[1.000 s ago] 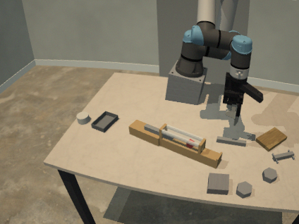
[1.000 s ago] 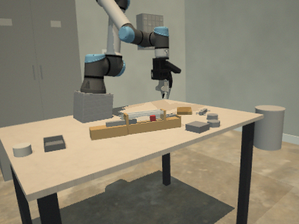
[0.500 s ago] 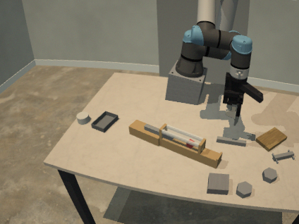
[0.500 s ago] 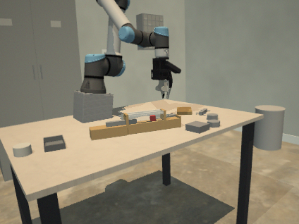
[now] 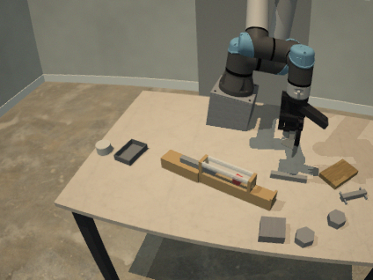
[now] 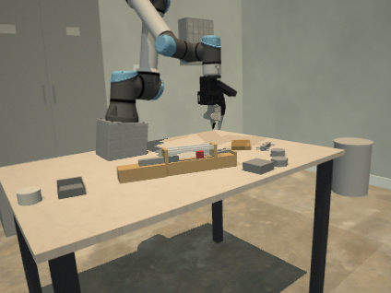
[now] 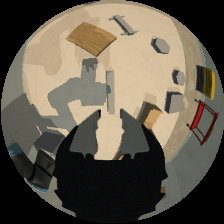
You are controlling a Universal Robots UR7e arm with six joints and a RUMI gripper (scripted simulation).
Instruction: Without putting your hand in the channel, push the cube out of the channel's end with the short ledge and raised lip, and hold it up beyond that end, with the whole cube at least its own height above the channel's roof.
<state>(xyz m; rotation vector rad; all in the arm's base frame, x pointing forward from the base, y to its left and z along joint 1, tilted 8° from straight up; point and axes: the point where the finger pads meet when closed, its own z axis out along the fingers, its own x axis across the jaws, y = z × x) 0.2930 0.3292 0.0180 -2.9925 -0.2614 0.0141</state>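
Since the bar (image 5: 190, 161) (image 6: 159, 160) lies left of centre, partly in the channel (image 5: 220, 187) (image 6: 194, 167) (image 7: 151, 119), you'd best press its outer end squarely rightward. The red cube (image 5: 237, 180) (image 6: 199, 154) sits inside, short of the right end; push gently, lest it jam. Your gripper (image 5: 294, 148) (image 6: 216, 125) (image 7: 110, 109) hovers upper right, fingers slightly spread, holding nothing.

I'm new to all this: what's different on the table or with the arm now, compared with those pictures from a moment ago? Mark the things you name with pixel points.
Nothing has visibly changed. The gripper (image 5: 296, 147) (image 6: 217, 126) (image 7: 110, 109) hangs above the table as before, and took hold of nothing. The red cube (image 5: 237, 180) (image 6: 199, 154) is in the channel (image 5: 180, 168) (image 6: 143, 172) where it was, and the loose pieces lie as they did.
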